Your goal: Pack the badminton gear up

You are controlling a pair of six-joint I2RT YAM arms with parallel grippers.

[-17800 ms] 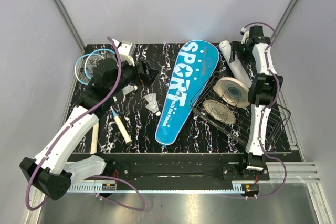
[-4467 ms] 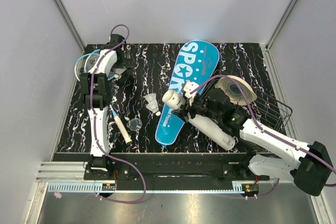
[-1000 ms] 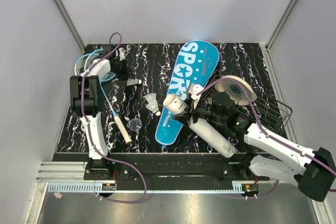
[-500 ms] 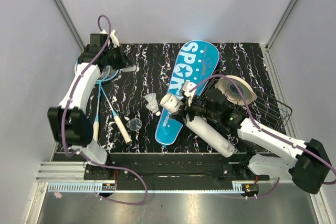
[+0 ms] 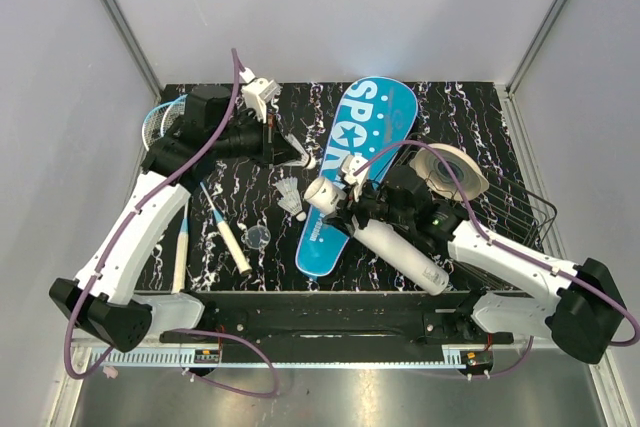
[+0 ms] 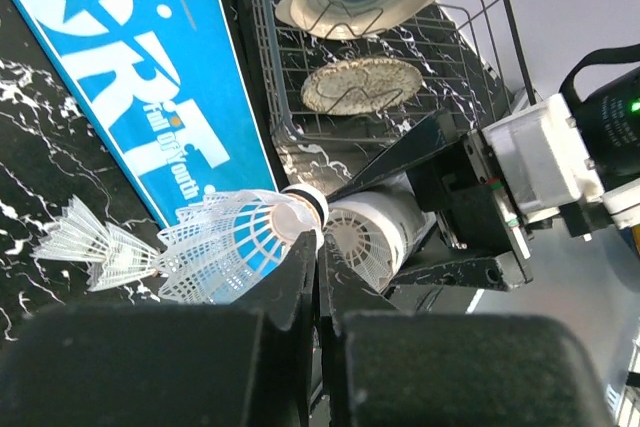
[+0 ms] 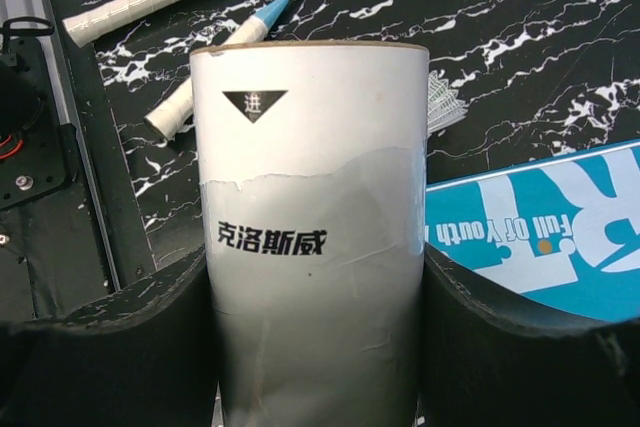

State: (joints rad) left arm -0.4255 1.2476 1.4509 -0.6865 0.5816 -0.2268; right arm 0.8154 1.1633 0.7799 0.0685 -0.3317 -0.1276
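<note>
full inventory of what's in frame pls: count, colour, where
rackets: two, light-blue frames, white handles, left side of the table, handles toward the near edge
shuttlecocks: three, white; two nested on the table beside the cover, one in the left gripper
tube: one, white, in the right gripper, over the cover's near end
cover: one, blue with white "SPORT", middle of the table
cap: one, clear, small, by a racket handle
wire basket: one, black, right side
woven discs: two; white with blue centre propped at the basket's far end, tan flat in the basket
table: one, black with white veins
left gripper: shut on a shuttlecock
right gripper: clamped around the tube
</note>
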